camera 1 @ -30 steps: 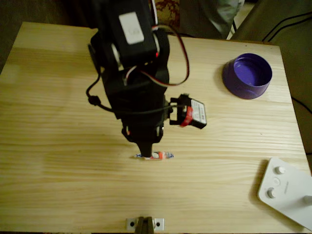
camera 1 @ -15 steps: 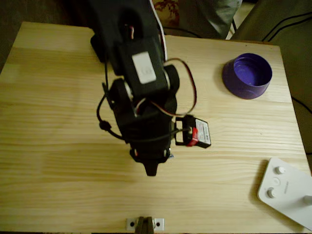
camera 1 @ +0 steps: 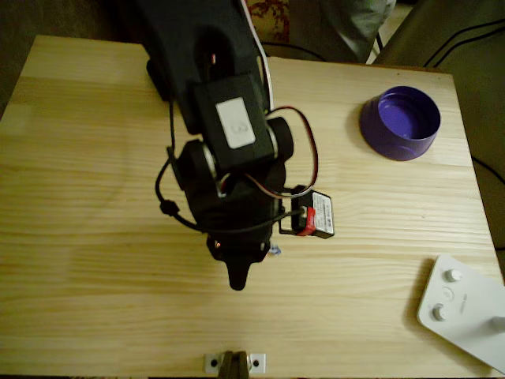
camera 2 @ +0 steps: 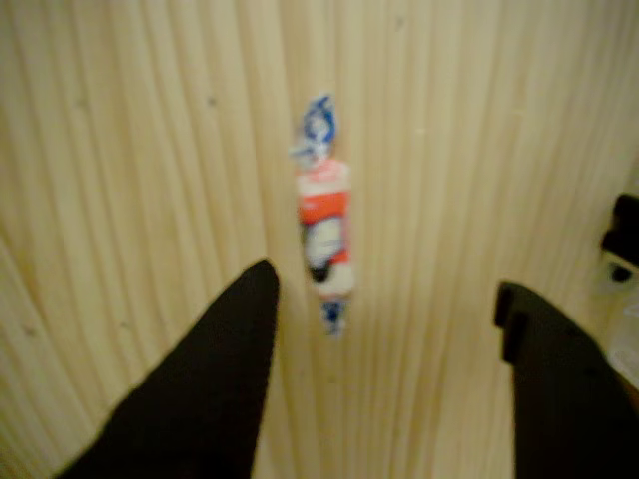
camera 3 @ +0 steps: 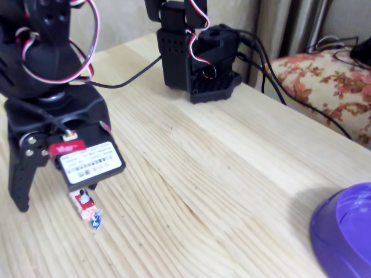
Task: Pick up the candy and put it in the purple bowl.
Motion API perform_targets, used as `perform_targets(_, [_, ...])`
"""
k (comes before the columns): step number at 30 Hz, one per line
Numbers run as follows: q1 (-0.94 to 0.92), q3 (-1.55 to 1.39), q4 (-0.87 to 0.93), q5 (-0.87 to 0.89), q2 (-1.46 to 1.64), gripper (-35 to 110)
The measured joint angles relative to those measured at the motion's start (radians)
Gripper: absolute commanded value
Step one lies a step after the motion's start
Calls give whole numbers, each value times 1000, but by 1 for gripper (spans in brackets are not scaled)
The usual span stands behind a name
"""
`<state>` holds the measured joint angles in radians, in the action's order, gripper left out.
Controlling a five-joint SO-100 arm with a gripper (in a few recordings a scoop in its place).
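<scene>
The black two-finger pincer hangs spread wide over the small white, red and blue wrapped candy, which lies on the pale wooden bench. Its fingers straddle the sweet for a grasp; the glossy round purple plastic bowl stands well apart.

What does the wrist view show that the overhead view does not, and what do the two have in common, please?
The wrist view alone shows the whole candy lying on the wood, between the two dark fingers of the open tool, nearer the left one and touching neither. The overhead view alone shows the purple bowl near the table's far right corner, the white device at the lower right, and the black arm, which covers nearly all of the candy. Both show the light wooden table.
</scene>
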<state>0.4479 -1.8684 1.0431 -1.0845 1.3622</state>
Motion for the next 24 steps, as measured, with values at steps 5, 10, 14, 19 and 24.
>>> perform_targets(5, [31, 0, 0, 29, 0, 50])
perform_targets(10, [54, 0, -64, 49, 0, 50])
perform_targets(14, [44, 3, -87, 31, -20, 50])
perform_targets(19, [38, 38, -89, 25, -71, 50])
perform_targets(24, [25, 48, -71, 25, -81, 46])
